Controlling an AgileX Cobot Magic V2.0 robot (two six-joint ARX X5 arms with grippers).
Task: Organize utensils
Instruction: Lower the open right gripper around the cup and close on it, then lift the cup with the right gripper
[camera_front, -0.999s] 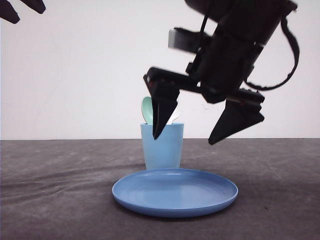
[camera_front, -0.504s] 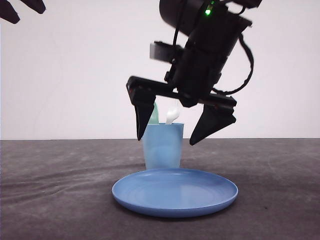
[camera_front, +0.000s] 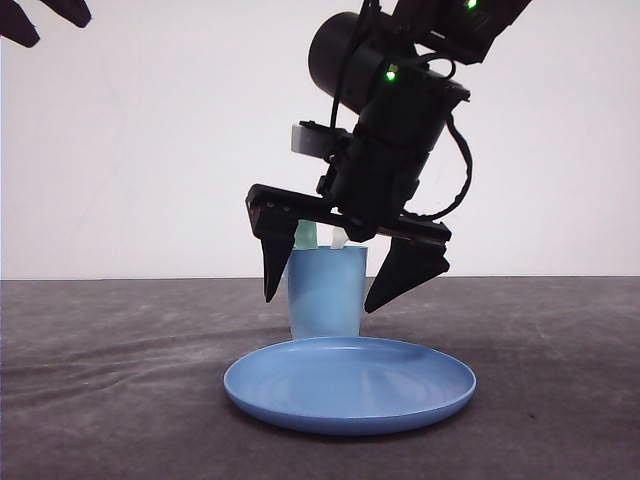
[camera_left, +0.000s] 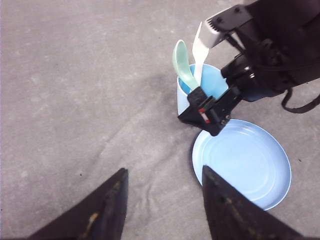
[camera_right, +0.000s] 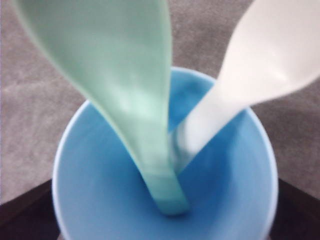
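Observation:
A mint-green spoon (camera_left: 182, 62) and a white fork (camera_left: 199, 50) stand handle-down in the light blue cup (camera_left: 212, 82), heads leaning out over the rim. In the front view the cup (camera_front: 325, 295) is behind the round blue plate (camera_front: 350, 385), with only slivers of spoon (camera_front: 305, 237) and fork (camera_front: 339, 240) showing above it. My right gripper (camera_front: 318, 305) is open, its fingers hanging on either side of the cup's upper half and holding nothing. From its wrist I look straight down on spoon (camera_right: 130, 75) and fork (camera_right: 260, 65). My left gripper (camera_left: 164, 172) is open, high above bare cloth.
A dark grey cloth (camera_front: 120, 380) covers the table, with open room left and right of the plate. The left gripper's fingers (camera_front: 20, 28) sit in the top left corner of the front view. A white wall stands behind.
My right gripper has moved left and down, from right of and above the cup to straddling it. Cup, utensils, plate and left gripper have not moved.

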